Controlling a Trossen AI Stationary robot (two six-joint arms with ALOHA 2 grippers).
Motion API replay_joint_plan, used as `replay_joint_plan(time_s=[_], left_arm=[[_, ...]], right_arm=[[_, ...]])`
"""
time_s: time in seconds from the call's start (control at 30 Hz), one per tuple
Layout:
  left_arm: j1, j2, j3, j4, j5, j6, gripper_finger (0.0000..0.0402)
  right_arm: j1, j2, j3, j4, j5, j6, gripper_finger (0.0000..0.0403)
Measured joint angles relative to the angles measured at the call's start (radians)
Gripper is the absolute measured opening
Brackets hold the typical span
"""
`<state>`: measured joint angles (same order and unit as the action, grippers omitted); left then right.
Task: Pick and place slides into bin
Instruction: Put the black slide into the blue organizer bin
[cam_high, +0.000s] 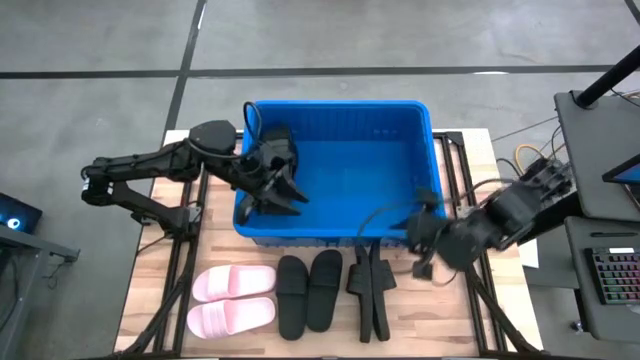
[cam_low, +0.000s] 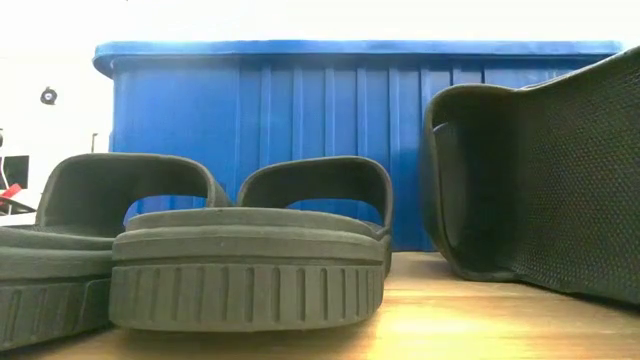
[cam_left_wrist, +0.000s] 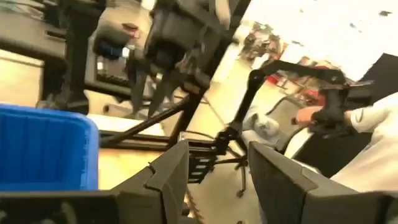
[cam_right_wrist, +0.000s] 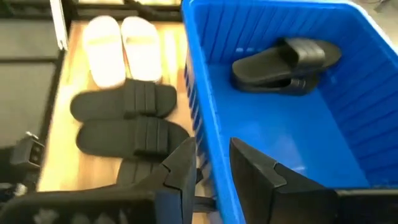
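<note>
**Two slides in the bin, the rest still on the table**

The blue bin (cam_high: 340, 165) sits against the far edge of the table, about the middle. From the right wrist view there are two black slides (cam_right_wrist: 287, 62) lying inside it, toward its left end; I'd judge those as the only pieces delivered so far.

Everything else waits along the near edge. The pale pink pair (cam_high: 233, 300) lies flat toward the near left corner, a black pair (cam_high: 308, 290) just beside it, and further right more black slides (cam_high: 372, 290) stand on edge, pressed together.

So the job looks early: most of the slides are left to move.

The left gripper (cam_high: 283, 192) hangs over the bin's left end, fingers spread apart and holding nothing. The right gripper (cam_high: 422, 238) is at the bin's near wall toward its right end, close to the on-edge slides, its fingers also parted and empty, above the blue rim.
</note>
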<state>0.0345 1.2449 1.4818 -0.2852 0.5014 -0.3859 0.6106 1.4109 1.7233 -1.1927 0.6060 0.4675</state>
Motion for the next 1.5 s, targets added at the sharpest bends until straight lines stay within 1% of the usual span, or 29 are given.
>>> replay_joint_plan(time_s=[0.07, 0.17, 0.33, 0.43, 0.57, 0.63, 0.77, 0.87, 1.03, 1.17, 1.3, 1.37, 1.5], left_arm=[[-0.003, -0.001, -0.001, -0.002, 0.014, 0.004, 0.0166], [-0.003, -0.002, -0.003, -0.004, 0.027, 0.003, 0.0178], [-0.004, -0.004, -0.003, -0.004, 0.049, 0.003, 0.0185], [-0.003, -0.008, -0.003, -0.005, 0.053, 0.029, 0.0185], [-0.003, -0.011, -0.003, -0.001, 0.041, 0.029, 0.0185], [-0.003, -0.006, -0.003, 0.0, 0.03, 0.028, 0.0184], [-0.004, -0.003, -0.012, 0.008, -0.018, 0.026, 0.0184], [-0.004, -0.003, -0.028, 0.014, -0.062, 0.026, 0.0184], [-0.003, -0.003, -0.029, 0.016, -0.071, 0.026, 0.0184], [-0.004, -0.003, -0.029, 0.015, -0.088, 0.026, 0.0184], [-0.004, -0.003, -0.029, 0.015, -0.096, 0.025, 0.0184], [-0.004, -0.003, -0.029, 0.015, -0.106, 0.025, 0.0184], [-0.004, -0.003, -0.029, 0.015, -0.121, 0.024, 0.0184]], right_arm=[[0.017, 0.045, -0.001, -0.003, 0.023, 0.009, 0.0095], [0.037, 0.106, -0.001, -0.004, 0.033, 0.067, 0.0117], [0.083, 0.193, -0.001, -0.029, 0.018, 0.184, 0.0177], [0.106, 0.233, 0.003, -0.154, -0.022, 0.254, 0.0214], [0.142, 0.267, 0.0, -0.358, -0.127, 0.492, 0.0236], [0.171, 0.275, -0.01, -0.381, -0.14, 0.6, 0.0239], [0.245, 0.267, -0.051, -0.284, -0.125, 0.712, 0.0236], [0.306, 0.268, -0.069, -0.287, -0.063, 0.792, 0.0229], [0.392, 0.277, -0.133, -0.259, 0.073, 0.912, 0.0223], [0.415, 0.308, -0.207, -0.222, 0.085, 0.928, 0.0226], [0.415, 0.327, -0.283, -0.163, 0.107, 1.024, 0.0225], [0.415, 0.324, -0.313, -0.144, 0.135, 1.064, 0.0222], [0.426, 0.319, -0.369, -0.093, 0.163, 1.103, 0.0219]])
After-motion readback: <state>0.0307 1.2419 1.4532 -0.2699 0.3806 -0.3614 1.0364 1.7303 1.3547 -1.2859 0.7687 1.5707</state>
